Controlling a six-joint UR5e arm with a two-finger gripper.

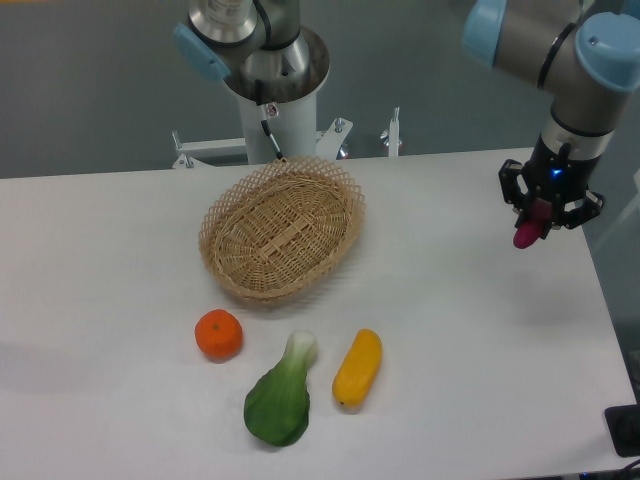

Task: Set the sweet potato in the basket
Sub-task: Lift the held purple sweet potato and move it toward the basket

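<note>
White tabletop fills most of the view, with a grey wall behind it and the robot's pale pedestal standing at the far edge. From the upper right the arm, grey with light blue joint caps, reaches down over the right side of the table. Its gripper hangs above the surface near the right edge, pointing down, and its black fingers are closed around the potato, whose magenta lower end pokes out below them, tilted slightly and clear of the tabletop. A small blue light glows on the wrist just above the fingers. Well to the left, toward the back centre of the table, lies the basket, an oval of tan wicker with an open lattice rim; nothing can be seen inside it. In front of the basket, three other items sit in a loose row: an orange on the left, a green leafy vegetable with a pale stem end in the middle, and a yellow oblong vegetable on the right, just beside the green one and apart from it. A dark object shows at the bottom right corner, too cropped to tell what it is.
</note>
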